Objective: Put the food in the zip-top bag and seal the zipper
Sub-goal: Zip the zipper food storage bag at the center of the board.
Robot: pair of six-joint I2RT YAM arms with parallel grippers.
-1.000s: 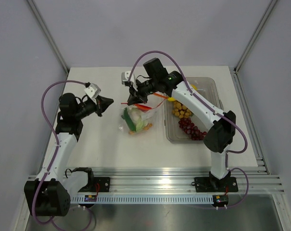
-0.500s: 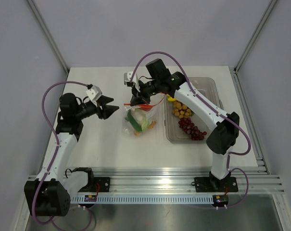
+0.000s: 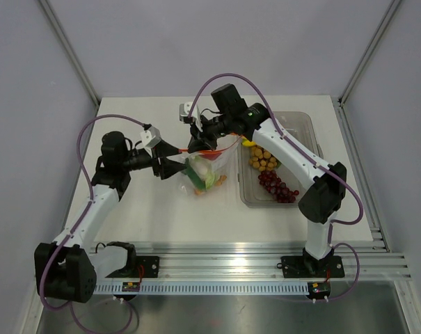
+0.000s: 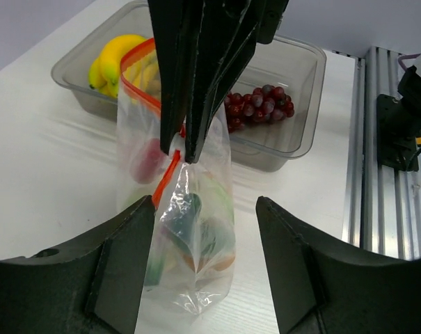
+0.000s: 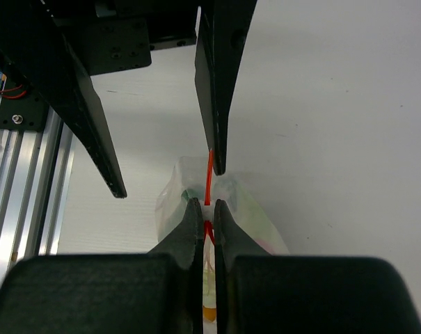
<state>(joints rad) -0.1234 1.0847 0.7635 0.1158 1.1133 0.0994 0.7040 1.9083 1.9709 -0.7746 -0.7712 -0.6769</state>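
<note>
Since 0.5 s ago the left gripper (image 3: 174, 161) has reached the 9 o'clock edge of the zip-top bag (image 3: 219, 164), its 2 jaws apart. The right gripper (image 3: 196, 144) stays clamped on the zipper (image 4: 165, 182), the bag hanging with food (image 4: 209, 245) inside. Bananas (image 4: 118, 54) and grapes (image 4: 252, 108) lie in the tub (image 3: 302, 124) at its 3 o'clock.

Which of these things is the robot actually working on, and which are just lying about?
In the job: zip-top bag, its red zipper, food inside, right gripper pinching the zipper, open left gripper.
Lying about: clear tub, grapes and bananas, aluminium rail.
</note>
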